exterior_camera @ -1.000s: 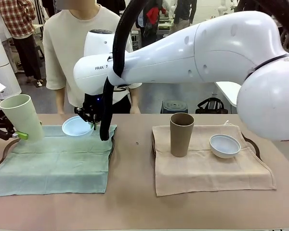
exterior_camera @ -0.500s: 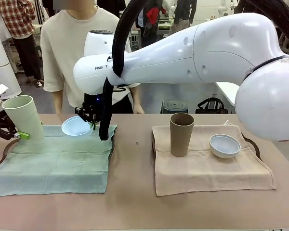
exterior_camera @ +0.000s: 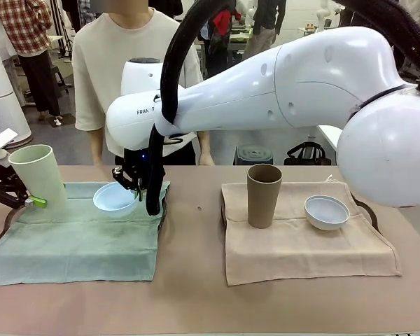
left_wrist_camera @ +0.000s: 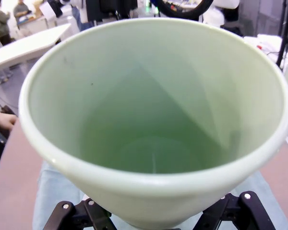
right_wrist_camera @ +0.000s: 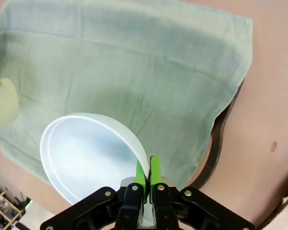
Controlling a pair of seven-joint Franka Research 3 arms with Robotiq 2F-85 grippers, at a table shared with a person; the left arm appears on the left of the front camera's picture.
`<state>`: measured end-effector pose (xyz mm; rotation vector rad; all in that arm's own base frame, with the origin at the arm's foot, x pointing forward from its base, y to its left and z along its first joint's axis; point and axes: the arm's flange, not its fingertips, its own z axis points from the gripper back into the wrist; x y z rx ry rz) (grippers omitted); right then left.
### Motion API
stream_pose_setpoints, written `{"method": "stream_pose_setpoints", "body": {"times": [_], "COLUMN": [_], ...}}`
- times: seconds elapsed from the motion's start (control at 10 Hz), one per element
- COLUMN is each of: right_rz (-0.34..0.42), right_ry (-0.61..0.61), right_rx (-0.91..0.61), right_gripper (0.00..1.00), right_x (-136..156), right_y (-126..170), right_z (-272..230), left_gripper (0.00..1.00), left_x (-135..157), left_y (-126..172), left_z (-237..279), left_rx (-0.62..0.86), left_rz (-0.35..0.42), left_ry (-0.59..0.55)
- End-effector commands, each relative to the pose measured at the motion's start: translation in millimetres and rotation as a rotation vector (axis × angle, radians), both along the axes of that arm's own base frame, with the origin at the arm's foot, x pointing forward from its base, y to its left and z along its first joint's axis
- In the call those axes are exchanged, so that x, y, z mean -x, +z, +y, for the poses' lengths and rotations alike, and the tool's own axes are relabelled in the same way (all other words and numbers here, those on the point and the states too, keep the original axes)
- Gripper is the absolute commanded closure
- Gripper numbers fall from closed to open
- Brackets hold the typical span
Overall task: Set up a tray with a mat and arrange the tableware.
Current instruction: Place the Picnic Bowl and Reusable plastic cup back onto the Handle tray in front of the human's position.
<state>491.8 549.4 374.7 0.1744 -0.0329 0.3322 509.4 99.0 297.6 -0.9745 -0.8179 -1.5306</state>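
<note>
Light blue bowl (exterior_camera: pixel 114 197) now lower over green mat (exterior_camera: pixel 77 234); "FRAN" on right arm (exterior_camera: pixel 266 84).

the brown surface (exterior_camera: pixel 196 294) carries two dark trays side by side and apart: the left tray (exterior_camera: pixel 164 207) under a green mat (exterior_camera: pixel 77 241), the right tray (exterior_camera: pixel 367 210) under a beige mat (exterior_camera: pixel 301 245). both mats overhang their trays onto the surface.
</note>
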Motion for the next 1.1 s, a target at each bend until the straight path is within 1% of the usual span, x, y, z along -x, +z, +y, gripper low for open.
{"method": "stream_pose_setpoints", "body": {"times": [0.0,0.3,0.9,1.0], "right_rz": [0.027,0.054,0.052,0.052], "right_ry": [-0.011,-0.005,0.018,0.026], "right_rx": [0.003,0.009,-0.005,-0.013], "right_gripper": [0.96,0.96,0.96,0.36], "right_x": [-7,-9,-9,-9], "right_y": [-6,-24,-28,-27], "right_z": [4,5,1,-1], "left_gripper": [0.19,0.19,0.19,0.0], "left_x": [-18,-24,-29,-30], "left_y": [-10,-26,-39,-37], "left_z": [-8,-14,-18,-18], "left_rx": [-0.015,-0.038,-0.081,-0.083], "left_rz": [0.03,0.028,0.015,0.014], "left_ry": [0.008,0.01,0.019,0.016]}}
